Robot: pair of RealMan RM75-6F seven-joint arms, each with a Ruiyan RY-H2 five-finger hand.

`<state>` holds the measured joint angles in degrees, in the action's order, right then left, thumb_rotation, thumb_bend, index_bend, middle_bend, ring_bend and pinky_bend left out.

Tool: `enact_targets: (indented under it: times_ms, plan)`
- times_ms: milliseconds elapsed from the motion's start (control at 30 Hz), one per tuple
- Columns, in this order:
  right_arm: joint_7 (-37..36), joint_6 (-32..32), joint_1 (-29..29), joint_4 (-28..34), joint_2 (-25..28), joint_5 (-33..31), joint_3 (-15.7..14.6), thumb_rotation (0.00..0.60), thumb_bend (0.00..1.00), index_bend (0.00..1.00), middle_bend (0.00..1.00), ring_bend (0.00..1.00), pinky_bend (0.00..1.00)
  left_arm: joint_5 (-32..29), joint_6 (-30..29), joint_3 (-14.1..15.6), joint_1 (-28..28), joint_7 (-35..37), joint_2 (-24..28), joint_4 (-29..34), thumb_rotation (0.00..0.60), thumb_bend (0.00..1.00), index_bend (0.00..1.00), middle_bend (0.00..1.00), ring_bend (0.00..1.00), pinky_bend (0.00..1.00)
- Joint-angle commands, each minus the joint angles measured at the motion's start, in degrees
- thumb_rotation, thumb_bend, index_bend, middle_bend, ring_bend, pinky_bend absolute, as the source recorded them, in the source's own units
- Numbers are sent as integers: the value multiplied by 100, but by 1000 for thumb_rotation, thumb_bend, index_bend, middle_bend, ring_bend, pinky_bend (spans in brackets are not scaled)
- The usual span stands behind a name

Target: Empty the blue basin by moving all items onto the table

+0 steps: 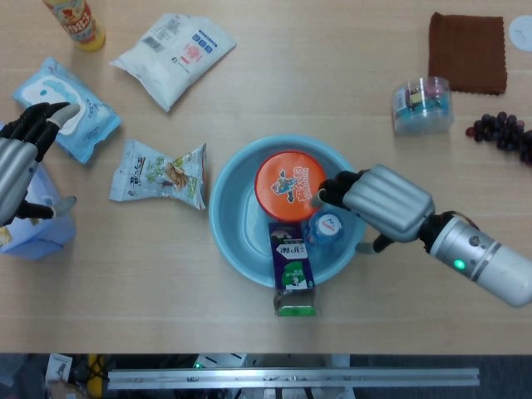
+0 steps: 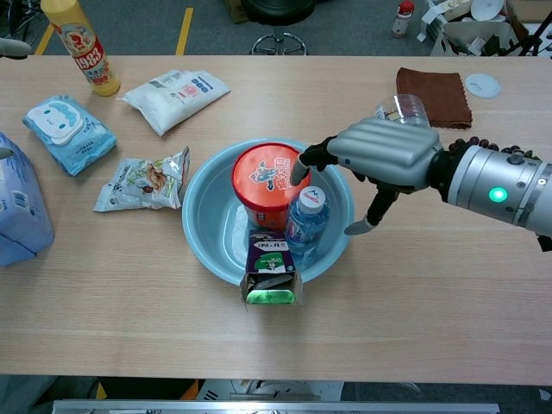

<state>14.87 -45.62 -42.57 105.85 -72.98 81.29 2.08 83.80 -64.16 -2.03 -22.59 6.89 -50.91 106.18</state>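
Light wooden table [image 1: 249, 332], items scattered across it. Blue basin [image 1: 231, 229] sitting mid-table, holding an orange-lidded cup [image 1: 290, 184], a small water bottle [image 1: 325, 228] just beside it, and a dark carton [image 1: 292, 274] leaning out over the near rim. Right hand [image 1: 378, 201] hovering over the basin's right side, fingers spread and holding nothing, fingertips [image 2: 304, 164] reaching over the cup's edge above the bottle. Left hand [image 1: 18, 162] waiting at the far left edge, fingers apart, empty, near a blue wipes pack [image 1: 71, 108]. Snack bag [image 1: 160, 174] lying left of the basin.
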Motion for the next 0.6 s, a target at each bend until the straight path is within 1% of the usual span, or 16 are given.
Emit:
enact_targets:
  times_ms: [33,167,333,600]
  plan:
    - [103,-5,-38,-18,-105,-96,30,600,0,305,321,308,553,4,-4,-3,1,2,0,2,600,189,0,81,61,197]
    - [275,9,-88,-38,-191,-217,46,600,0,328,338,326,553,13,-7,-9,2,20,11,5,600,189,0,81,61,197]
    - [533,-47,-126,-56,-267,-278,47,600,7,391,344,330,553,22,-20,-9,15,47,16,-7,600,188,0,81,61,198]
    - [893,-83,-177,-43,-361,-400,4,600,18,403,344,330,553,56,-27,-5,23,92,14,-35,600,189,0,81,61,197]
